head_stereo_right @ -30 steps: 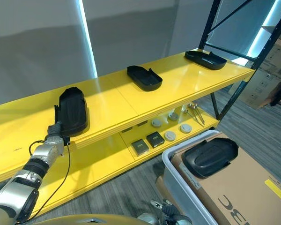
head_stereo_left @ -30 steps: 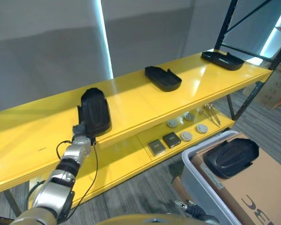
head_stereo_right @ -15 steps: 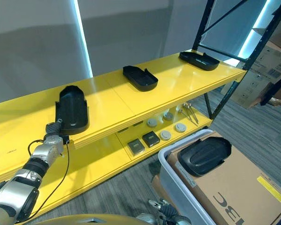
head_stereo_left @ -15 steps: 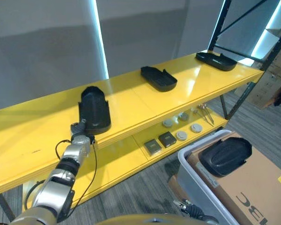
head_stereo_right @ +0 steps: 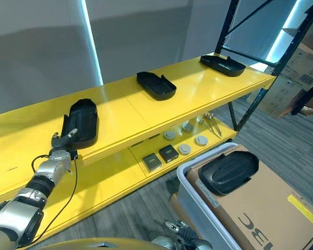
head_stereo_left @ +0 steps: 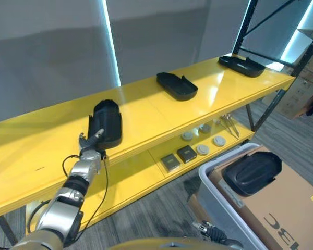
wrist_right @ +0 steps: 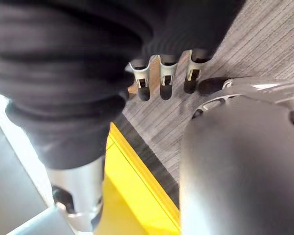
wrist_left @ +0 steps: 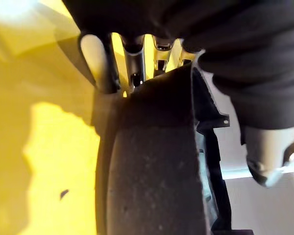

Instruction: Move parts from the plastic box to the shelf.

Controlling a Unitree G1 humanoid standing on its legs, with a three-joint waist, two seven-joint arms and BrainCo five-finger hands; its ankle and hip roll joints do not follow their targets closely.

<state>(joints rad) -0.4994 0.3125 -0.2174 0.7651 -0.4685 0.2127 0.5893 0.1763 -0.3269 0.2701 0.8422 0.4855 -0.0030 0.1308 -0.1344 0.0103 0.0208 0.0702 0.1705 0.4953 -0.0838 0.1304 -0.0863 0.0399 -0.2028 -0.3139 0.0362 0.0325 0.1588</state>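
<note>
Since the earlier frame, the black moulded plastic part [head_stereo_left: 107, 124] at the left end of the long yellow two-tier shelf [head_stereo_left: 146, 117] has come down from a raised tilt onto the top board, and the left hand [head_stereo_left: 88, 140] has loosened beside its near end. Largest to smallest: the yellow shelf carries three such parts on its top board, the second black part [head_stereo_left: 179, 86] near the middle and the third black part [head_stereo_left: 243, 65] at the far right end, all well apart. On the floor to the right stands the grey plastic box [head_stereo_left: 225, 208], holding a brown cardboard carton [head_stereo_left: 281, 208] with a fourth black part [head_stereo_left: 252, 173] lying on it, yet to be moved. The lower board bears small grey discs [head_stereo_left: 203, 150] and two dark square pieces [head_stereo_left: 181, 158]. Each part appears to be a stiff, light, hollow shell with a smooth surface that may slip; its raised rim looks the soundest place to take hold. The left hand's fingers [wrist_left: 137, 63] are extended and relaxed against the placed part's edge, clasping nothing. The right hand [wrist_right: 161, 73] hangs low over the floor, fingers straight, holding nothing.
</note>
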